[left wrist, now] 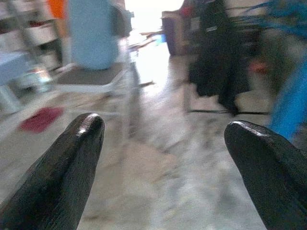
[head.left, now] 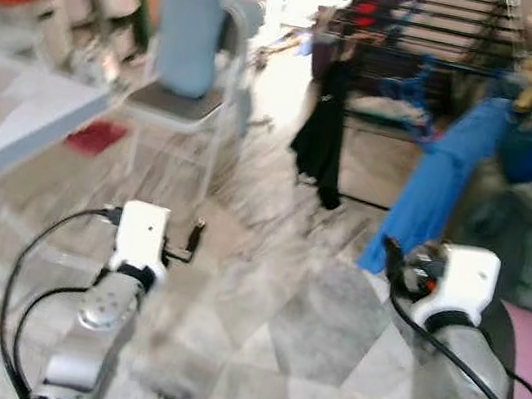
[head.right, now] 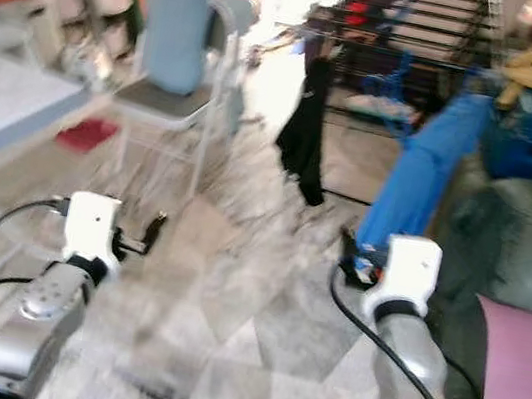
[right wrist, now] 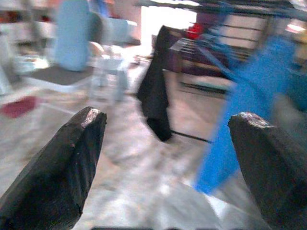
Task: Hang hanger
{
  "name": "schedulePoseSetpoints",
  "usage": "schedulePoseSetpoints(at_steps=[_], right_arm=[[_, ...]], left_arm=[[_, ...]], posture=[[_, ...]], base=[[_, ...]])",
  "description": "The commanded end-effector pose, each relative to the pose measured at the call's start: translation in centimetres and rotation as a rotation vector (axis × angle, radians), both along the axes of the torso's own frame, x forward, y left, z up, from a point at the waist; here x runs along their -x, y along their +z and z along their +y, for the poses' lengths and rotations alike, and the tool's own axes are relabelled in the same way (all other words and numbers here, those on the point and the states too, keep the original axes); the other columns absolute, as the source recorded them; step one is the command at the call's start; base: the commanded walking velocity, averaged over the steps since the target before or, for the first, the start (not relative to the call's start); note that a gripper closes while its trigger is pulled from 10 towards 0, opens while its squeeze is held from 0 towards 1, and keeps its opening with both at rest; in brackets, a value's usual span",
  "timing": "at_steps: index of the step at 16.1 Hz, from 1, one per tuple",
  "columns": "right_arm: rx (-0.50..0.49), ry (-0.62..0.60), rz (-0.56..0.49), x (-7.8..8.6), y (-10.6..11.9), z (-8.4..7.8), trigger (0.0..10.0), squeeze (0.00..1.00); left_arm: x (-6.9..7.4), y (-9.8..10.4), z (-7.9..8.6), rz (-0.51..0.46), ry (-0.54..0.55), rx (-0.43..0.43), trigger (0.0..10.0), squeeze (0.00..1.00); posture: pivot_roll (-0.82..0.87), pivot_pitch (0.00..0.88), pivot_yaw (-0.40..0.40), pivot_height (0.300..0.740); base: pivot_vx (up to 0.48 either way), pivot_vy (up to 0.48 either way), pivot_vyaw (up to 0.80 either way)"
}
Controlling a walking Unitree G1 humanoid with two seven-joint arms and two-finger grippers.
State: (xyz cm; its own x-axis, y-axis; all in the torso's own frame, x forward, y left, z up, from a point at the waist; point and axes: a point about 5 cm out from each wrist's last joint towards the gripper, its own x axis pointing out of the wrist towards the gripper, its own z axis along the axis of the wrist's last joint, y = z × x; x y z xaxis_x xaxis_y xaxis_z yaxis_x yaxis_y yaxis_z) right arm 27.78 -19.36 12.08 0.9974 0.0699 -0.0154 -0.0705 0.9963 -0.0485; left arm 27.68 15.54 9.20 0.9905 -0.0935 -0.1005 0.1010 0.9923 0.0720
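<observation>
The left gripper [left wrist: 163, 177] and right gripper [right wrist: 168, 167] are held wide apart, nothing between the fingers, low in the frame above the floor [head.left: 277, 323]. A black garment [head.left: 324, 133] is seen hanging from the rack [head.left: 424, 32] at upper centre. A blue hanger can be made out in the blur.

The two eye views look forward and down from the head over both forearms at a blurred marble floor [head.left: 259, 310]. Each wrist view looks low along its own fingers, sharing the far chair [left wrist: 96, 43] and black garment [right wrist: 156, 91].
</observation>
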Motion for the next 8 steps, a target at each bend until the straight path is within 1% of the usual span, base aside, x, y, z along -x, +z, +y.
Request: schedulePoseSetpoints(at_steps=[1, 4, 5, 8], right_arm=[[0.002, 0.021, -0.017, -0.15, 0.38, 0.4, 10.0, 0.0], [0.005, 0.043, -0.019, 0.03, 0.44, 0.77, 10.0, 0.0], [0.007, 0.048, -0.02, 0.01, 0.44, 0.9, 10.0, 0.0], [0.013, 0.066, -0.027, 0.0, 0.53, 1.33, 10.0, 0.0]], left_arm=[[-0.15, 0.08, 0.03, -0.014, 0.017, -0.013, 10.0, 0.0], [-0.35, 0.25, 0.27, -0.029, 0.046, -0.02, 10.0, 0.0], [-0.32, 0.0, 0.31, -0.021, 0.064, -0.021, 10.0, 0.0], [-0.53, 0.2, -0.05, -0.043, 0.064, -0.029, 10.0, 0.0]], posture=[[-0.13, 0.0, 0.032, 0.74], [-0.14, 0.0, 0.036, 0.74], [-0.14, 0.0, 0.036, 0.74], [-0.14, 0.0, 0.043, 0.74]], base=[[0.0, 0.0, 0.8], [0.0, 0.0, 0.8], [0.0, 0.0, 0.8], [0.0, 0.0, 0.8]])
